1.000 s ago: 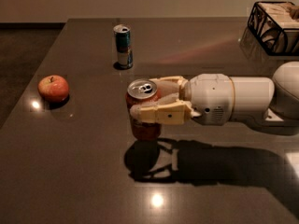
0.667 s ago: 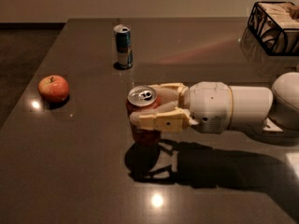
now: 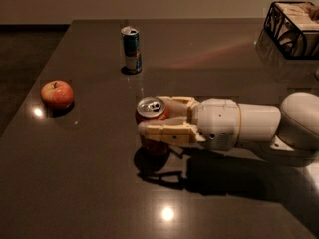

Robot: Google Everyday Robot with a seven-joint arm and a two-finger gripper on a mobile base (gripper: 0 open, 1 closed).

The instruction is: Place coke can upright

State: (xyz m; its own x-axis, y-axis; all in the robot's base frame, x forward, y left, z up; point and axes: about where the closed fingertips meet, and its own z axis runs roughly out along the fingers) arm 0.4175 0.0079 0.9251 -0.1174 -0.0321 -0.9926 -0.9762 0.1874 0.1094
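Note:
The coke can [image 3: 151, 108] is a short red can with a silver top and pull tab. It stands upright near the middle of the dark table [image 3: 89, 183]. My gripper [image 3: 152, 117] reaches in from the right and is opening around the can, with one cream finger [image 3: 167, 131] across its front and the other behind it. The can's base is at or just above the table, right over its own shadow; I cannot tell whether it touches.
A taller slim blue-and-silver can [image 3: 131, 49] stands farther back. A red apple [image 3: 57, 93] lies at the left. A black wire basket [image 3: 294, 29] stands at the back right corner. The table's left edge runs close to the apple.
The gripper has come down a little with the coke can, which stays upright between its opening fingers. The other objects have not moved.

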